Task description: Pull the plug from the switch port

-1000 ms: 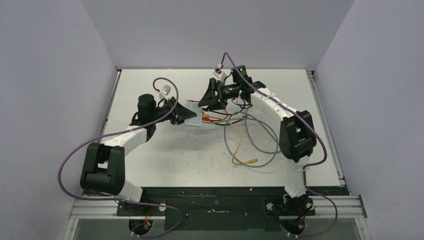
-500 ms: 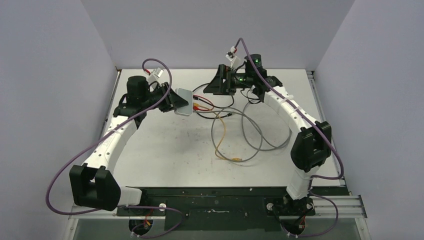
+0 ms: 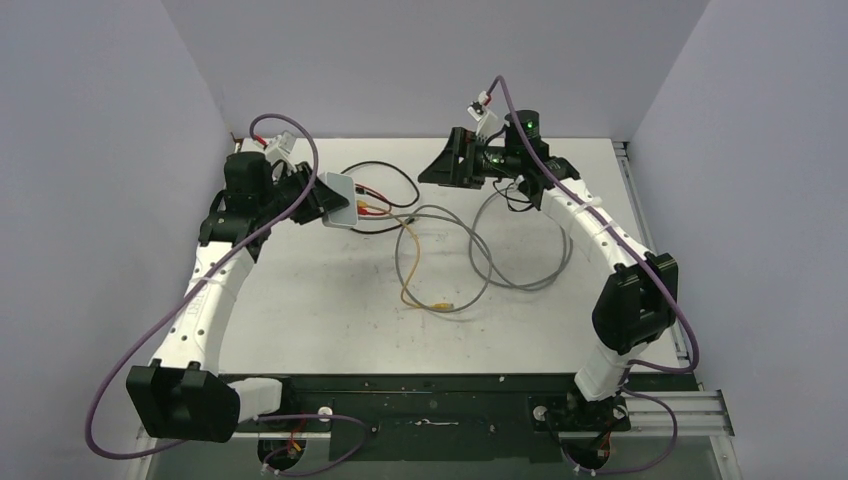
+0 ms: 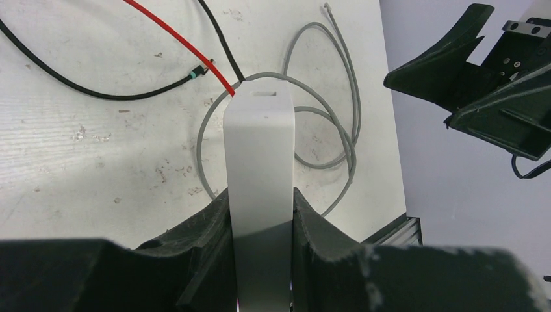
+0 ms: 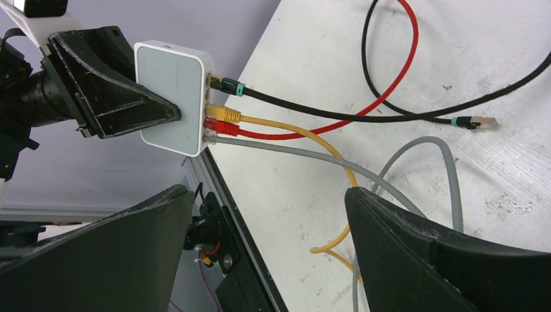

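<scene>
Left fingers [image 4: 195,260] clamped on the light, rigid box [image 3: 338,200], held above the worktop [image 3: 330,310] at ten o'clock, right fingers [image 5: 442,253] spread and empty near twelve; the four plugs [image 5: 224,115] on its three-o'clock edge, likely latched, want pinching by their stiff bodies, not the limp cords [image 5: 292,154].

Even, diffuse light falls from above, white table [image 3: 330,300] bright without glare — shadows faint, soft-edged; wrist views sharp at distance, near fingers [image 4: 195,244] in the left one dark, blurred.
</scene>
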{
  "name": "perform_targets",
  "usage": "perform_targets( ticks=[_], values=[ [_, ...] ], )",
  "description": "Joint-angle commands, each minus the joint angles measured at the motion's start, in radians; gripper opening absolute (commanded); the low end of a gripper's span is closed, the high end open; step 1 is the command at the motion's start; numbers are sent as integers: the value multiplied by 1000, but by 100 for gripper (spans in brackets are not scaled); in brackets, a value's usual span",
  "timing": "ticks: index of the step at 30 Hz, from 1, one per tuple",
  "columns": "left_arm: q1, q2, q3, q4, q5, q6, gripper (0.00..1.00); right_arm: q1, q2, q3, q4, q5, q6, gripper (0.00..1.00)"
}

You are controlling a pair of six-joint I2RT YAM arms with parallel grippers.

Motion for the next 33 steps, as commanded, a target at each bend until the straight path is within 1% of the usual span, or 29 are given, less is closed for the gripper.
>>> perform_targets(
  ticks=[1, 5, 8, 14, 16, 19, 26, 28, 30, 33],
  values=[
    [20, -80, -37, 124, 78, -14, 0, -1, -50, -11, 52, 0, -1, 90],
    [27, -69, -78, 235, 226, -57, 0, 0, -53, -27, 68, -17, 0, 90],
    [27, -57, -90, 308, 306, -79, 0, -2, -59, -45, 87, -34, 2, 90],
    [26, -25, -124, 437, 416, -156, 0, -1, -88, -86, 140, -52, 18, 90],
    [26, -17, -142, 474, 429, -189, 0, -1, -89, -87, 125, -48, 8, 90],
    [26, -8, -179, 573, 454, -243, 0, -2, -87, -88, 109, -48, 0, 90],
    [24, 20, -240, 772, 532, -379, 0, -8, -103, -93, 142, -53, 5, 90],
    [24, 28, -252, 795, 543, -397, 0, -9, -103, -86, 142, -45, 5, 90],
    [23, 30, -259, 802, 547, -402, 0, -13, -106, -78, 122, -17, 0, 90],
    [20, 35, -267, 808, 553, -407, 0, -18, -134, -77, 91, 87, -10, 90]
  ],
)
